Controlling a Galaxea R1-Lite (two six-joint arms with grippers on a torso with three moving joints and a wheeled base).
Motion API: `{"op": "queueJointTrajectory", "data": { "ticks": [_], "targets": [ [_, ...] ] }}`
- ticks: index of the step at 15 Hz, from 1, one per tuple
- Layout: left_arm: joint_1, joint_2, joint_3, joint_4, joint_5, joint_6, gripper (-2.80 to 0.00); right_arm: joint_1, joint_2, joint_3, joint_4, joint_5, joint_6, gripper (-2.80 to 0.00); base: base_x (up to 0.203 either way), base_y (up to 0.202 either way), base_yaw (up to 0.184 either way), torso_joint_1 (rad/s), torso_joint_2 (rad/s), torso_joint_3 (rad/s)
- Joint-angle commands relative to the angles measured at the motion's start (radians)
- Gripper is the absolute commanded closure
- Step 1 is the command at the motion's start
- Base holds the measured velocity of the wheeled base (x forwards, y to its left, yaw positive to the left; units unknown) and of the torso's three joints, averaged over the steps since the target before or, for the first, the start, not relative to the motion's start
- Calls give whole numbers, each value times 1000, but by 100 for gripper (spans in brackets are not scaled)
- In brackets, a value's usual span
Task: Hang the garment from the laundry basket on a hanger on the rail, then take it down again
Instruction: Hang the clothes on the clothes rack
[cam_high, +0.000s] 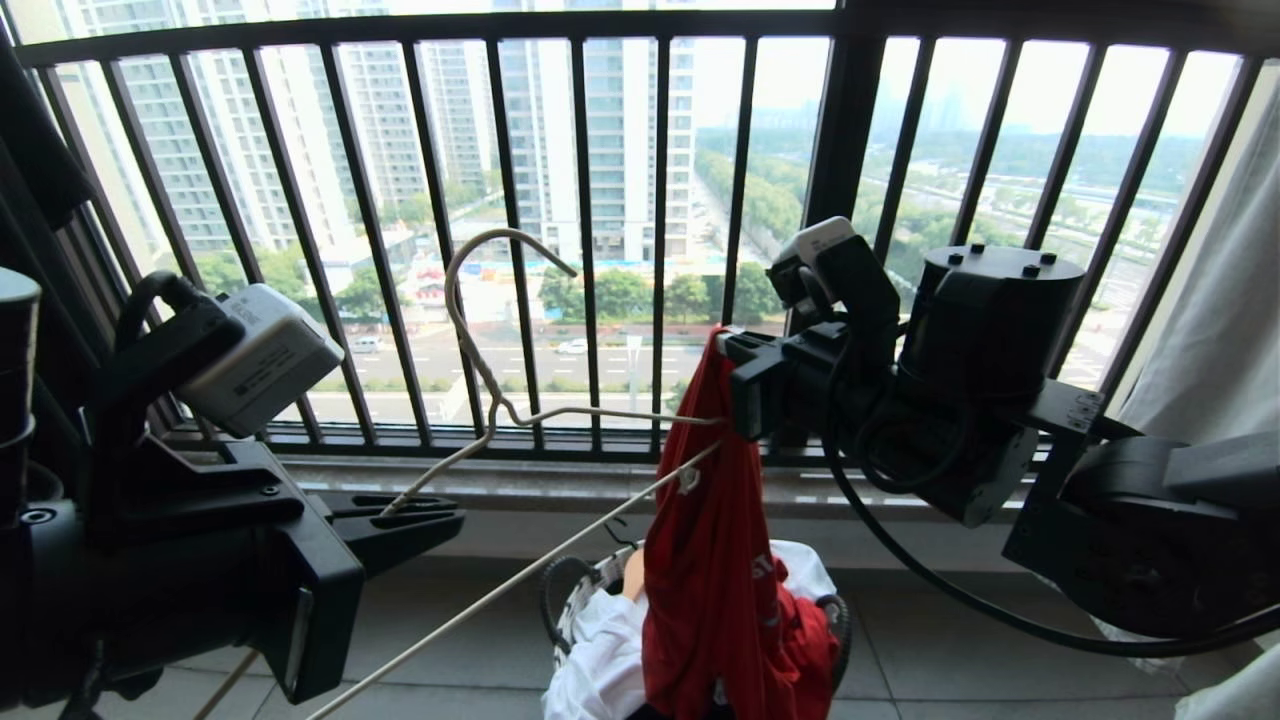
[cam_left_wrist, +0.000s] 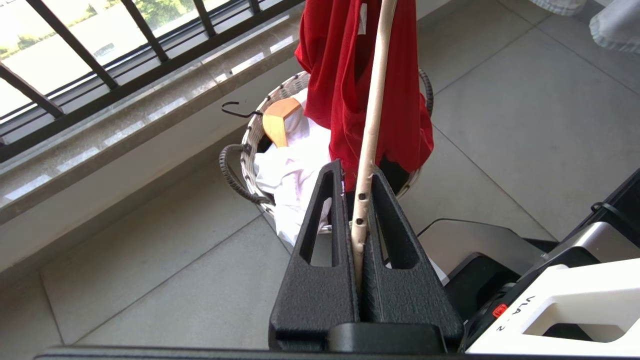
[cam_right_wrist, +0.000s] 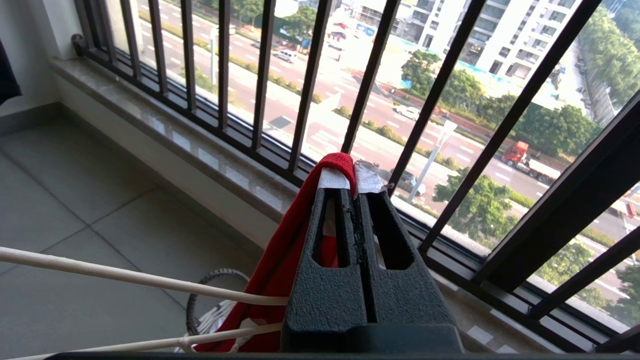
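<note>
Your left gripper sits low on the left of the head view, fingers pinched tight on one arm of the thin cream-white wire hanger. The hanger's long bent hook points up in front of the black barred window railing and is hooked on nothing.

Your right gripper is at mid-height right of centre, jaws clamped on the top edge of the red short-sleeved T-shirt. The shirt hangs straight down from that grip. The hanger's far end passes into the red cloth just below the grip.

The shirt's lower part drapes into the small round laundry basket with a whitish rim, standing on the grey tiled floor. In the basket lie white cloth and a thick light-wood hanger.
</note>
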Motion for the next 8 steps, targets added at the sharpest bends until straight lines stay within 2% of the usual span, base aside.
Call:
{"op": "queueJointTrajectory", "data": {
  "ticks": [1, 6, 8],
  "targets": [
    [0, 28, 3, -4, 4, -1, 0, 7, -6, 3, -5, 0, 0, 0, 0, 0, 0, 0, 0, 0],
    [4, 64, -1, -8, 13, -20, 0, 22, -15, 9, -5, 0, 0, 0, 0, 0, 0, 0, 0, 0],
    [27, 85, 0, -46, 16, -33, 0, 22, -16, 8, -5, 0, 2, 0, 0, 0, 0, 0, 0, 0]
  ]
}}
